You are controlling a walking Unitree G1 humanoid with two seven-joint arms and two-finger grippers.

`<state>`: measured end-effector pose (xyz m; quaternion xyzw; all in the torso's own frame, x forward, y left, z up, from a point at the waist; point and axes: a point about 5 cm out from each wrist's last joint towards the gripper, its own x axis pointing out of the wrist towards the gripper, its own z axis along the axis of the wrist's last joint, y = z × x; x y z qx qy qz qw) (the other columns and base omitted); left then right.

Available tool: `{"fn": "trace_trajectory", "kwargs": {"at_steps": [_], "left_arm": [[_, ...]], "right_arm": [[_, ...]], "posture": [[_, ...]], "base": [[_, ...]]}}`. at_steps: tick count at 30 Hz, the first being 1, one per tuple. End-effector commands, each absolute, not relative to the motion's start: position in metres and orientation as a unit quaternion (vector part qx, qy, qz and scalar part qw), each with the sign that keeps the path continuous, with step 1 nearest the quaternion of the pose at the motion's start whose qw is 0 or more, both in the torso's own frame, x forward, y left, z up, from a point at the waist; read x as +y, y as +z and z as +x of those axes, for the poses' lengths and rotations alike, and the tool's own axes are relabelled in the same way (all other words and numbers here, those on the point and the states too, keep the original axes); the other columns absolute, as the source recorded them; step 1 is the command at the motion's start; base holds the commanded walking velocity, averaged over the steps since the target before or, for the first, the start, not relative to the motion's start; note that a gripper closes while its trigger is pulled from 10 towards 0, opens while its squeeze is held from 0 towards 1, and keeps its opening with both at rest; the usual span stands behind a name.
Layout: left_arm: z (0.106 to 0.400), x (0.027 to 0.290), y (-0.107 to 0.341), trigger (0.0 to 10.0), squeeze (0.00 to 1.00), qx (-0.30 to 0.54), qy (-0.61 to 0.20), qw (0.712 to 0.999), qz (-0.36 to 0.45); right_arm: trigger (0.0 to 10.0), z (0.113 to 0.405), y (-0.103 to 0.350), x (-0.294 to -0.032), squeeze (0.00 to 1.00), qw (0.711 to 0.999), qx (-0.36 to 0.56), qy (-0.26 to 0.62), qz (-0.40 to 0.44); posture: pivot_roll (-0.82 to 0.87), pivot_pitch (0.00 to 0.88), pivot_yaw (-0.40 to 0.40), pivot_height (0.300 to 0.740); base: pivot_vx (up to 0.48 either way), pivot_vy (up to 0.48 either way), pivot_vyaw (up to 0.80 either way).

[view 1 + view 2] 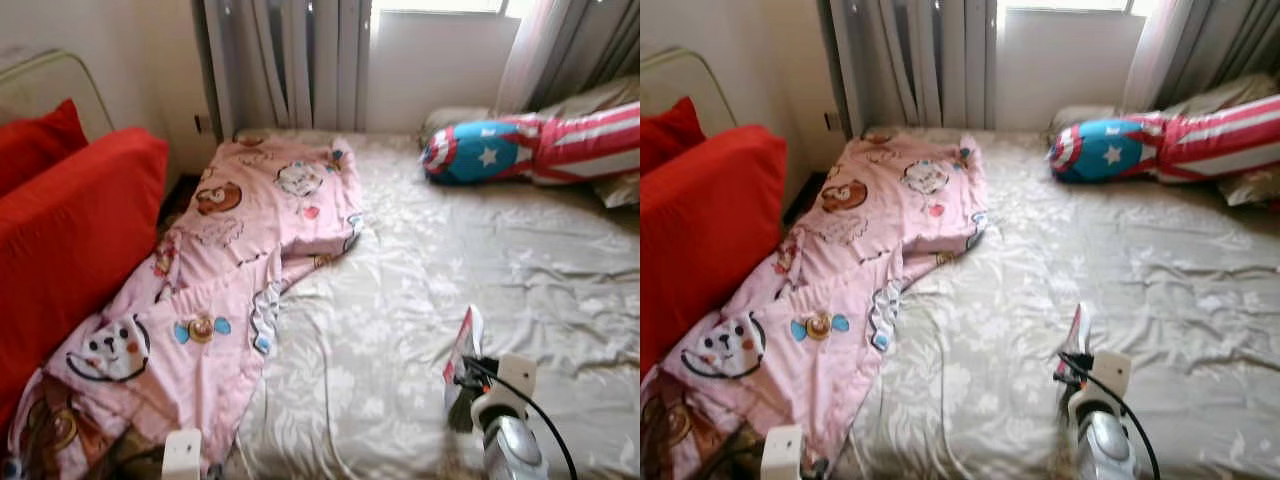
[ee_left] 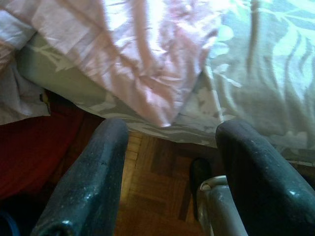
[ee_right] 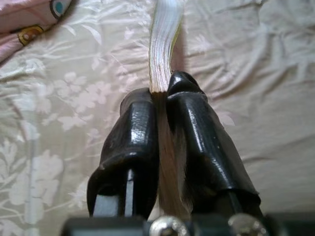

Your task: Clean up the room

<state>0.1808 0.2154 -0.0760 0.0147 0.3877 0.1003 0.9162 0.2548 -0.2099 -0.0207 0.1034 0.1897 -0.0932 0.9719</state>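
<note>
A paperback book with white and red edges (image 1: 464, 347) stands at the lower right of the frame, clenched between the right end effector (image 3: 165, 105) above the beige flowered bed sheet (image 1: 420, 300). A pink cartoon blanket (image 1: 230, 260) lies at left. The left end effector (image 2: 172, 172) is released, fingers apart, over the wooden floor (image 2: 152, 182).

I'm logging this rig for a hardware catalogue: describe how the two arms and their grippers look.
The right arm is silver with a rounded shiny casing, a white block at the wrist and a black cable looping along it. The right gripper has two glossy black fingers with rounded tips. The left gripper has two thick black fingers, dusty and dull, with a white wrist block.
</note>
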Motion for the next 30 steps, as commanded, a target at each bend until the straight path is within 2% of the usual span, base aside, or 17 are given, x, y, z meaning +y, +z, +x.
{"fn": "trace_trajectory", "kwargs": {"at_steps": [1,30], "left_arm": [[0.1805,0.2092,-0.0779,10.0,0.00,0.396,0.094,0.914,0.010],[0.1847,0.2060,-0.0761,10.0,0.00,0.388,0.089,0.917,0.015]], "right_arm": [[10.0,0.2588,-0.0147,-0.2157,0.00,0.975,0.172,-0.100,0.099],[10.0,0.2572,-0.0172,-0.2131,0.00,0.974,0.178,-0.103,0.099]], "posture": [[-0.13,0.000,-0.013,0.740],[-0.13,0.000,-0.002,0.740]], "base": [[0.000,-0.259,0.00],[0.000,-0.266,0.00]]}}
